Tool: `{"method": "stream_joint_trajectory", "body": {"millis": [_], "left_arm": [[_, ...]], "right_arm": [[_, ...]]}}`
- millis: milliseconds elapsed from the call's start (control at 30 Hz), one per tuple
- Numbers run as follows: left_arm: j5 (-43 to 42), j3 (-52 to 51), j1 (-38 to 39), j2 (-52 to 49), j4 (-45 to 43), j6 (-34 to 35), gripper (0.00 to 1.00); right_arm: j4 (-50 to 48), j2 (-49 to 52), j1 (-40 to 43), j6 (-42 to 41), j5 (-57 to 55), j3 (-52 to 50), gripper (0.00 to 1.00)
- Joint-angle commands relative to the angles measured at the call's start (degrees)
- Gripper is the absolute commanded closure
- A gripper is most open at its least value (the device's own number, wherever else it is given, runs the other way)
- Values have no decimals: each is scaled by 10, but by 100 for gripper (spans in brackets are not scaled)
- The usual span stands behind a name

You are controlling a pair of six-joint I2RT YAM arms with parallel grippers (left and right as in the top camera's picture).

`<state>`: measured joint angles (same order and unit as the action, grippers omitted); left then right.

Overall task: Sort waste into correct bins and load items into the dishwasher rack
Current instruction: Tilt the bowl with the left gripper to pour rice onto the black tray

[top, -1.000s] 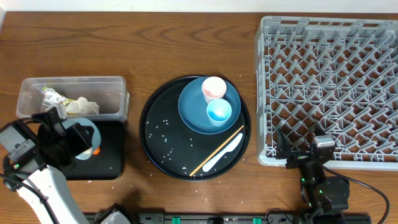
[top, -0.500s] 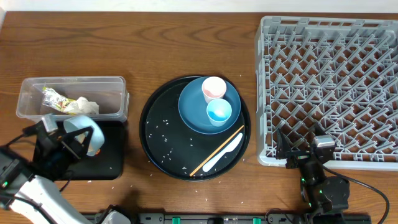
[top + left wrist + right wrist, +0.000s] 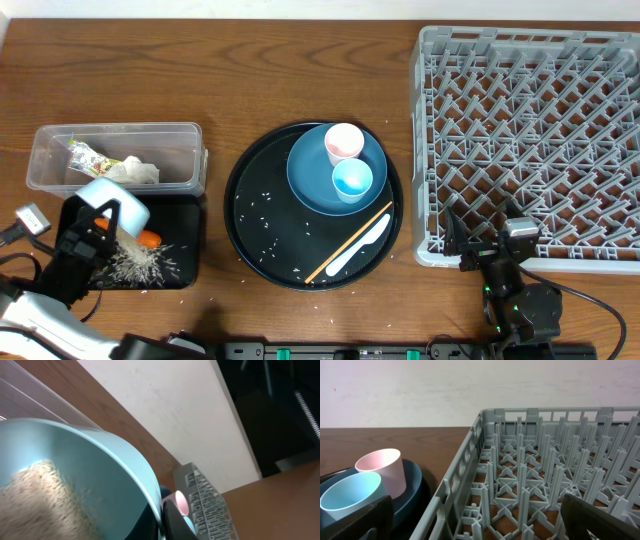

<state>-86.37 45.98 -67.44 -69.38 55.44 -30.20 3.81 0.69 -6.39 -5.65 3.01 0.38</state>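
Bowl (image 3: 112, 203) tipped over black tray (image 3: 185, 235), left gripper (image 3: 95, 228) clamped on it; we judge this the rice-dumping step. Rice grains (image 3: 135, 262) piled on tray beside carrot (image 3: 148, 239), more inside bowl in wrist view. Mouth faces down toward near table edge; round, no long axis. Next we'd empty it, level it, carry to dishwasher rack (image 3: 425, 150). Right gripper (image 3: 482, 235) spread wide, empty, by rack's front
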Motion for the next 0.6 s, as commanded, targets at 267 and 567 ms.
{"method": "stream_joint_trajectory", "body": {"millis": [267, 567], "left_arm": [[-38, -16, -25, -37, -7, -62, 93], [-37, -16, -25, -85, -26, -62, 92]], "right_arm": [[2, -2, 6, -3, 0, -1, 1], [2, -2, 6, -3, 0, -1, 1]]}}
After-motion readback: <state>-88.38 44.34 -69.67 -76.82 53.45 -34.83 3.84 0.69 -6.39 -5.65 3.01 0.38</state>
